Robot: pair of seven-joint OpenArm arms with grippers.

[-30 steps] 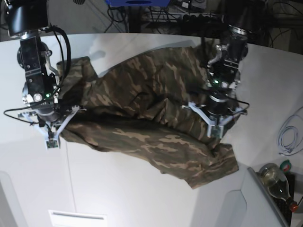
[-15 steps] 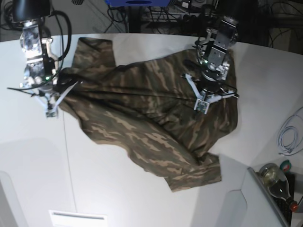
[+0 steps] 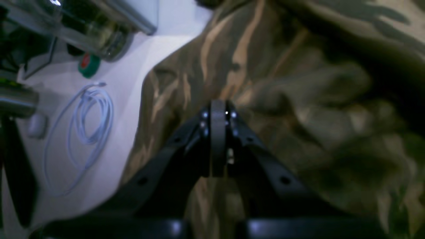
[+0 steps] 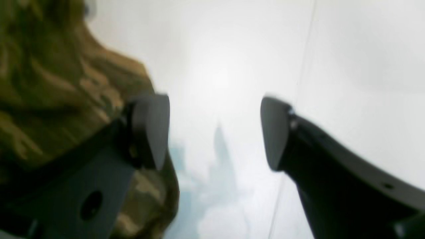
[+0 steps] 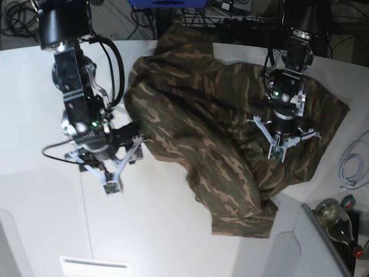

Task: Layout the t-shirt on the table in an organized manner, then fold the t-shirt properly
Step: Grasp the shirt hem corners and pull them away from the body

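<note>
My right wrist view is blurred: my right hand [image 4: 215, 132] stands wide with only bare worktop [image 4: 348, 59] between its fingers, the t-shirt [image 4: 49, 99] at frame left. My left hand [image 3: 217, 139] is pressed shut, apparently pinching t-shirt cloth, though I can't see how. The left wrist and base views show the coiled cable [image 3: 83, 129]. From the base, the t-shirt [image 5: 230, 127] lies rumpled across centre-right, its top edge in view.

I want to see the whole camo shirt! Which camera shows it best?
The base view: it shows the whole t-shirt bunched on the white table. The left wrist view shows a blurry close-up of camouflage folds around the shut left gripper. The right wrist view catches just an edge beside the open right gripper.
</note>
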